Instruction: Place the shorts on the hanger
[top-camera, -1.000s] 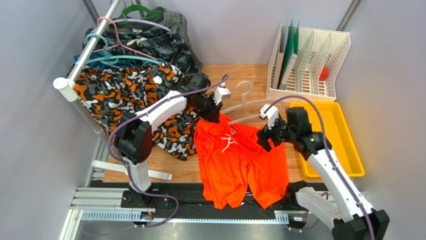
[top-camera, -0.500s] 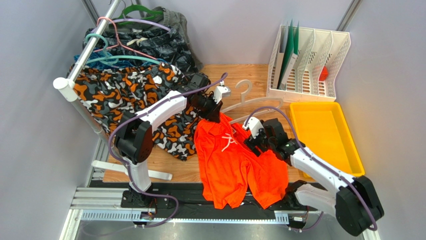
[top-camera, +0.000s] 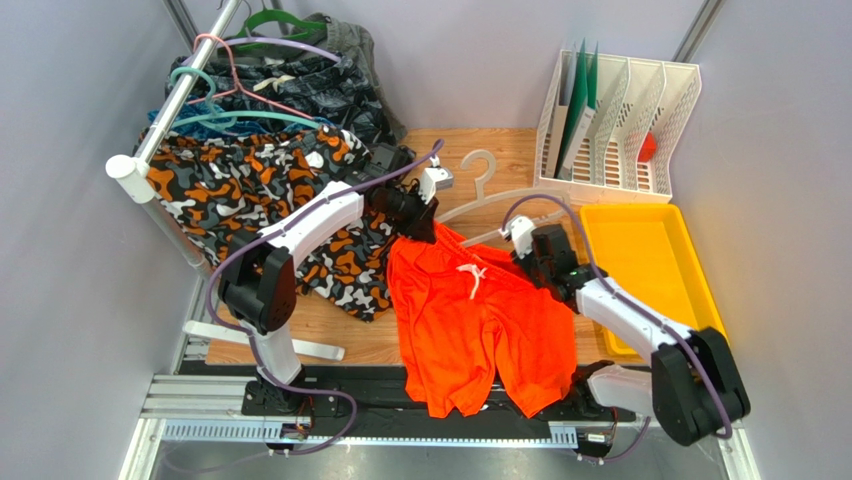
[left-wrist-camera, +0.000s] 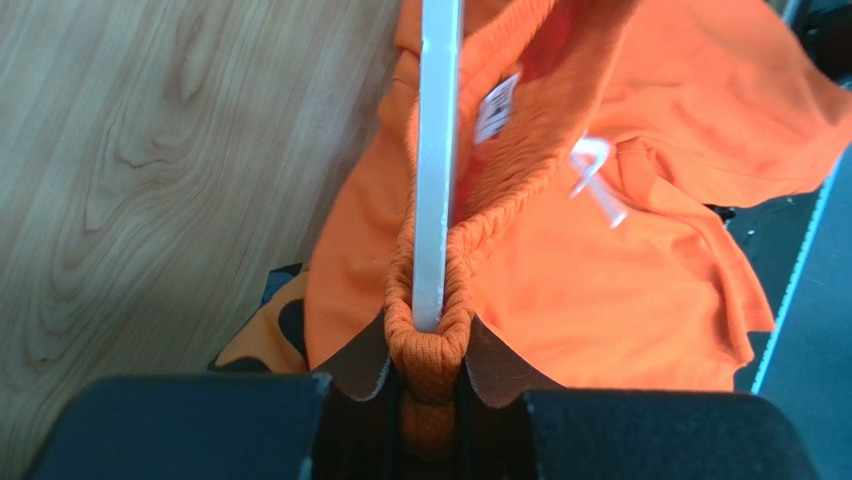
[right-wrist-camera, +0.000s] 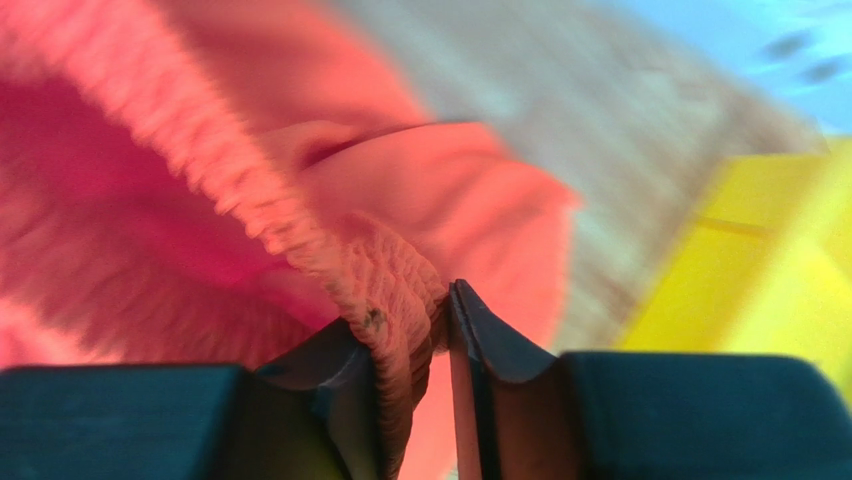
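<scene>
The wooden counter (top-camera: 510, 145) carries the shorts (top-camera: 470, 330), which lie spread across its near middle, waist toward the back and legs draping over the near edge. Left of the shorts and partly touching them lies a pair of camouflage shorts (top-camera: 230, 190). Behind and to the right of the shorts stands a white file rack (top-camera: 640, 120), and directly right of them sits a yellow tray (top-camera: 650, 260). The hanger (top-camera: 490, 198) lies just behind the shorts' waist, its hook pointing away from them and its lower part inside the waist opening; the left wrist view shows a pale hanger bar (left-wrist-camera: 437, 150) running inside the elastic waistband. The left gripper (top-camera: 420, 225) sits at the waist's left end, jaws pinched tight on the bunched waistband (left-wrist-camera: 428, 365) just where the bar ends. The right gripper (top-camera: 530, 255) sits at the waist's right end, jaws narrow and clamping a fold of the elastic (right-wrist-camera: 420, 330), though that view is blurred. The white drawstring (top-camera: 472, 280) lies loose on the fabric below the waist.
</scene>
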